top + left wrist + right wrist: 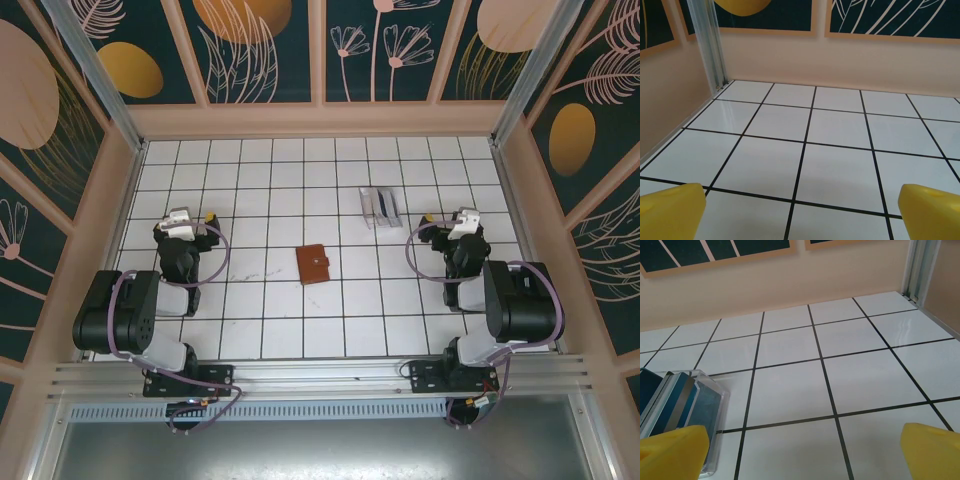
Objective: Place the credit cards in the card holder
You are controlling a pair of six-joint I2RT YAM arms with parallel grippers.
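None stowed so far: credit cards (380,207) upright together on the far side of the table, well apart from the reddish-brown card holder (313,265) lying mid-table, apparently folded shut. Left to do, by that reckoning: everything, from opening the wallet to lifting and inserting each card. Left gripper (182,221) and right gripper (463,222) both spread wide, holding nothing. Visible from the right wrist and from above: a clear stand (712,440) around the cards. From the left wrist: bare white tiles (830,175).

Glossy white tiles on table (835,125). Matt leather-look finish on card holder (313,265). Clear glossy plastic on card tray (717,405). Ribbed metal on corner post (712,45).
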